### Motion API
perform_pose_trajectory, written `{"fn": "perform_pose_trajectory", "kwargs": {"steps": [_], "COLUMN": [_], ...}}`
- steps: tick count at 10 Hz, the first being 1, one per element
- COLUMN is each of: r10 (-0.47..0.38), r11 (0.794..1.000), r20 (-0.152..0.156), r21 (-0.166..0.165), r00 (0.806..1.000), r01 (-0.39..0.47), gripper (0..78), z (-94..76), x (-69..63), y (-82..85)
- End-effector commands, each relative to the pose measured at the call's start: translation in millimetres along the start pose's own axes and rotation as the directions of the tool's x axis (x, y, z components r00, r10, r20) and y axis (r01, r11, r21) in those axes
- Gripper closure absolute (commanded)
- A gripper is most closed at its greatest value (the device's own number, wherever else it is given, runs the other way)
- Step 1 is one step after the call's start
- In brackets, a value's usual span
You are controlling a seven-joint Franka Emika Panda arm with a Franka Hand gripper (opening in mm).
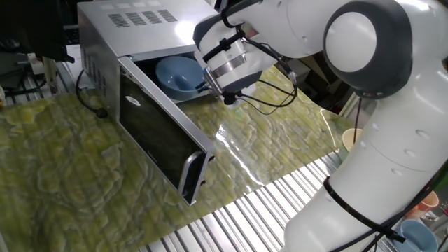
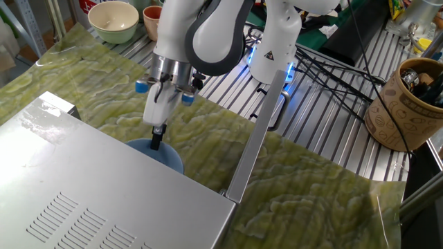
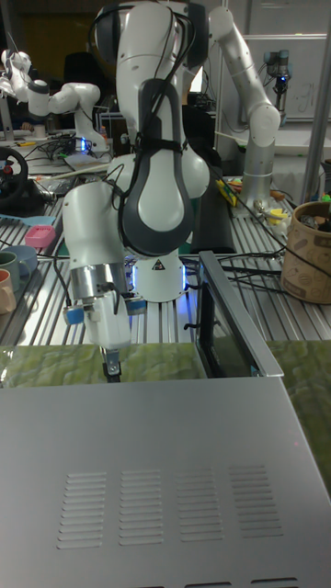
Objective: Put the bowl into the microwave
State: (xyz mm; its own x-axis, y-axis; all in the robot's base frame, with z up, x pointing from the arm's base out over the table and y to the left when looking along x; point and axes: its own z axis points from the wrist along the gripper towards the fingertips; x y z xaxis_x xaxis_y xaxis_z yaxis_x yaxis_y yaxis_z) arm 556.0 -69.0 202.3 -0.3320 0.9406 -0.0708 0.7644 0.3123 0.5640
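Note:
The light-blue bowl (image 1: 178, 75) sits inside the mouth of the silver microwave (image 1: 140, 21), whose dark glass door (image 1: 157, 133) stands swung open. My gripper (image 1: 209, 85) is shut on the bowl's right rim. In the other fixed view the fingertips (image 2: 156, 142) pinch the rim from above, and only part of the bowl (image 2: 169, 158) shows past the edge of the microwave's top (image 2: 90, 200). In the tall view the gripper (image 3: 112, 369) dips behind the microwave's top (image 3: 165, 459), and the bowl is hidden.
The open door (image 2: 256, 138) stands to the right of the arm. A cream bowl (image 2: 114, 21) and a pink cup (image 2: 155, 21) sit at the far edge. A brown container (image 2: 408, 104) and cables lie on the slatted table. A pale cup (image 1: 353, 143) stands well to the left of the robot base.

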Motion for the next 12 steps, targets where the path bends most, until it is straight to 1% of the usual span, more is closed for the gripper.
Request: {"fn": "perform_pose_trajectory", "kwargs": {"steps": [1,3,5,6,7,10,12], "r10": [0.005,0.007,0.025,0.028,0.054,0.060,0.079], "r11": [1.000,1.000,1.000,1.000,0.998,0.998,0.997], "r20": [0.000,0.001,0.001,0.000,0.005,0.004,0.001], "r21": [-0.009,-0.012,-0.013,-0.012,-0.014,-0.017,-0.020], "r00": [1.000,1.000,1.000,1.000,0.999,0.998,0.997], "r01": [-0.005,-0.007,-0.025,-0.028,-0.054,-0.060,-0.079], "gripper": [76.4,76.4,76.4,76.4,76.4,76.4,76.4], "z": [8.9,11.5,9.7,9.6,10.9,11.5,12.9], "x": [3.7,3.7,3.3,3.4,3.0,1.1,0.7], "y": [7.3,11.6,20.7,22.0,26.7,28.5,30.1]}}
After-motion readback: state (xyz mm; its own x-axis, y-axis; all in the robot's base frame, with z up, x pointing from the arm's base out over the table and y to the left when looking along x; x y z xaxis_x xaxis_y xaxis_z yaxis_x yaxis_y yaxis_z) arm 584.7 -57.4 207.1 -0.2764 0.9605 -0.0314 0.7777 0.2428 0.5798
